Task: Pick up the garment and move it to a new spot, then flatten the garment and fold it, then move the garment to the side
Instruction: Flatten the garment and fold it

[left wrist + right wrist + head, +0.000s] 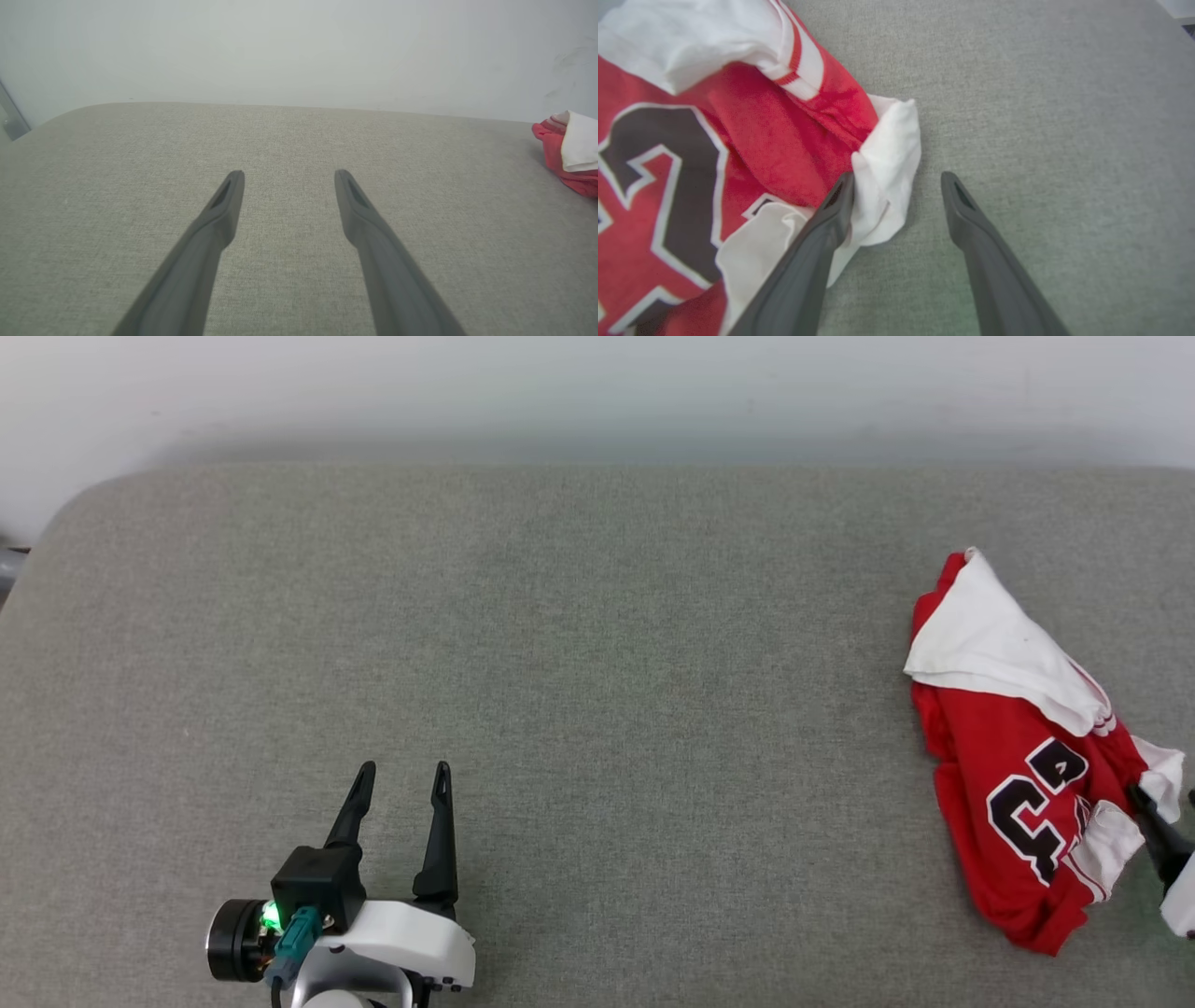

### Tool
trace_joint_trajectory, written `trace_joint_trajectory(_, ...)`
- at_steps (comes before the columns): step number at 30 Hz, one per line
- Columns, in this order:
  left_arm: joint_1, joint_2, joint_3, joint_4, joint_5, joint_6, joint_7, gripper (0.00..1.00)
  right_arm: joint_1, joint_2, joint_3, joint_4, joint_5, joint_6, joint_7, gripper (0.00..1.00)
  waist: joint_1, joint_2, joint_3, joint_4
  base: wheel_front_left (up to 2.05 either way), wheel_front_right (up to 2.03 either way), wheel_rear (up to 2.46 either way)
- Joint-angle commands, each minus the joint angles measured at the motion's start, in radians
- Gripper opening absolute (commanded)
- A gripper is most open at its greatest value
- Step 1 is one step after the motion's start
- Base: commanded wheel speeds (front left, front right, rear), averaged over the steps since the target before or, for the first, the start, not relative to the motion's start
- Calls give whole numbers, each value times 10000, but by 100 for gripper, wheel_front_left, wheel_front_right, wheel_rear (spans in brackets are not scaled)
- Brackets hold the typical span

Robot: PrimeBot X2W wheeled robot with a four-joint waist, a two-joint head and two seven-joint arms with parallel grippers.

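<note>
**Work surface.** The grey fabric-covered counter [597, 663] has rounded corners and runs up to a pale wall [597, 392].

**Garment.** The red jersey shirt with white short sleeves and black, white-edged numerals [1008, 775] lies crumpled at the right end of the counter, well apart from the left hand. One white sleeve is folded over its far end. A second white sleeve with red-striped trim bunches at the near right edge. The numerals face upward.

**Right hand.** The right hand [899, 177] is released – its two dark fingers stand wide apart and clamp nothing. In the right wrist view, the finger on the left [831, 219] touches the bunched white sleeve cloth. The other finger sits over bare counter fabric, clear of the shirt.

**Left hand.** The left hand [403, 770] is released and empty – fingers spread over bare counter at the lower left of the head view, pointing toward the wall.
</note>
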Motion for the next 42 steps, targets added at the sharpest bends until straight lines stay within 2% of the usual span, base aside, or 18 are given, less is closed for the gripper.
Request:
trace_joint_trajectory(1, 104, 0, 54, -8, 68, -26, -27, 100, 52, -137, 0, -162, -108, -10, -201, 100, 0, 0, -136, -33, 0, 0, 0)
trace_joint_trajectory(7, 317, -3, 143, -140, 172, -67, -27, 100, -56, -1064, -409, -1451, -754, -9, -792, 100, 0, 0, -393, -130, 0, 0, 0)
trace_joint_trajectory(8, 423, -1, 172, -199, 217, -54, -27, 100, -321, -1477, -936, -2381, -1267, -9, -877, 100, 0, 0, -425, -191, 0, 0, 0)
trace_joint_trajectory(12, 431, -5, 169, -258, 221, -25, -27, 100, -582, -1890, -1538, -3799, -2046, -9, -606, 100, 0, 0, -421, -253, 0, 0, 0)
trace_joint_trajectory(15, 399, -3, 131, -267, 234, -55, -27, 100, -915, -2031, -1823, -4971, -2723, -9, 308, 100, 0, 0, -362, -271, 0, 0, 0)
trace_joint_trajectory(19, 163, -1, 65, -271, 251, -103, -27, 100, -1431, -2073, -1850, -6326, -3583, -9, 2105, 100, 0, 0, -178, -163, 0, 0, 0)
trace_joint_trajectory(22, 9, -3, -22, -297, 255, -151, -27, 100, -1834, -2251, -1358, -7191, -4070, -9, 3725, 100, 0, 0, -10, 22, 0, 0, 0)
trace_joint_trajectory(25, -147, -3, -114, -374, 227, -119, -27, 100, -2198, -2236, -727, -7823, -3845, -9, 5357, 100, 0, 0, 218, 213, 0, 0, 0)
trace_joint_trajectory(29, -358, -3, -246, -519, 137, -34, -27, 100, -2862, -2153, 112, -7867, -3634, -12, 7076, 100, 0, 0, 622, 496, 0, 0, 0)
trace_joint_trajectory(32, -558, -3, -406, -615, 43, 41, -27, 100, -3384, -1896, 705, -7486, -3574, -12, 7897, 100, 0, 0, 983, 718, 0, 0, 0)
trace_joint_trajectory(42, -1291, -5, -845, -662, -234, 262, -27, 100, -4037, -1406, 2418, -4854, -3685, -10, 8971, 100, 0, 0, 2071, 1470, 0, 0, 0)
